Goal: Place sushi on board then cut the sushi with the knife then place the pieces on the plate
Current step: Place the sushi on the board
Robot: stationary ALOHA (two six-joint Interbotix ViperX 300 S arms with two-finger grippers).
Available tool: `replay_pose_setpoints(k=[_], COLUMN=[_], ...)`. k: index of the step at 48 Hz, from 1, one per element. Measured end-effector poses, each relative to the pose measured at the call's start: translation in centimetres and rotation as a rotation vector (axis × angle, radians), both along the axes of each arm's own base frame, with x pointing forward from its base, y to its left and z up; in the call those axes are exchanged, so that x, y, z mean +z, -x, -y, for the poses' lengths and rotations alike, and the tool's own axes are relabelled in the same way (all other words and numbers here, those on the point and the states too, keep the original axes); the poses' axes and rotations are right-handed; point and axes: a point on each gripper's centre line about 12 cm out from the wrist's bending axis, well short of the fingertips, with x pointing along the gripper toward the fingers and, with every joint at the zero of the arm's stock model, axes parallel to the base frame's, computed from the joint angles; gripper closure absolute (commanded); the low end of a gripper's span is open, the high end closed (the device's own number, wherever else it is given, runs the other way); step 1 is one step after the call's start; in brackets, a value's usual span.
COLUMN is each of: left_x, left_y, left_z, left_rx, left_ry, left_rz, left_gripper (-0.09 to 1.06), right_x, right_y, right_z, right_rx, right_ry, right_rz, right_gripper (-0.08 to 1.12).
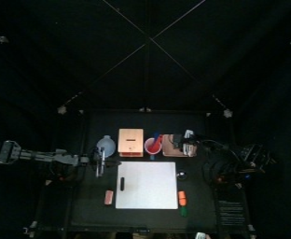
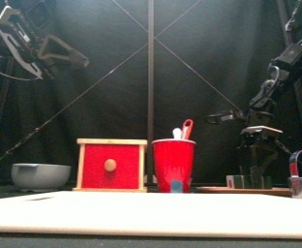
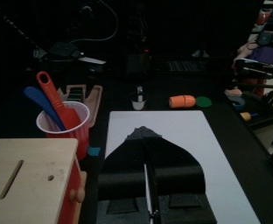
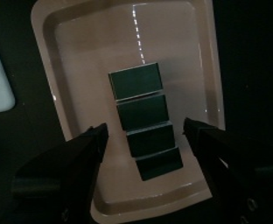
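Right claw (image 4: 145, 131) wide open over the sushi roll (image 4: 143, 109) on the tray (image 4: 63, 52), left claw (image 3: 143, 136) closed and empty; we reckon the roll's light and splits easily, so pinch its long sides mid-length.

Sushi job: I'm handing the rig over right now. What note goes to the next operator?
Left gripper: shut, empty, above the white cutting board.
Right gripper: open, with a jaw either side of the dark green four-block toy sushi roll. The roll lies on the flat pink tray, and the gripper is not closed on it.
Blue and red toy knives stand in the red cup, untouched.
Done: nothing yet; the board is bare.
Left: grasp the roll, set it on the board, cut it with a knife, put the pieces on the tray.
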Motion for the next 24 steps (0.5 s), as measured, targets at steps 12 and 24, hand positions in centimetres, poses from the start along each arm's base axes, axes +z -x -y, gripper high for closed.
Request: replay_pose_setpoints(k=[12,24], left_x=[0.0,-0.2], left_y=[0.0,0.1], left_z=[0.1,0.1], left_rx=[-0.003,-0.006], left_ry=[0.0,0.0], left_rz=[0.0,-0.005], left_gripper=[0.97,0.97], right_x=[-2.2,-2.5], right_y=[-0.3,-0.3], right_z=[0.4,0.4], right_rx=[-0.009,-0.014], right_ry=[-0.035,-0.04], right_rz=[-0.024,-0.028], right_gripper=[0.07,0.32])
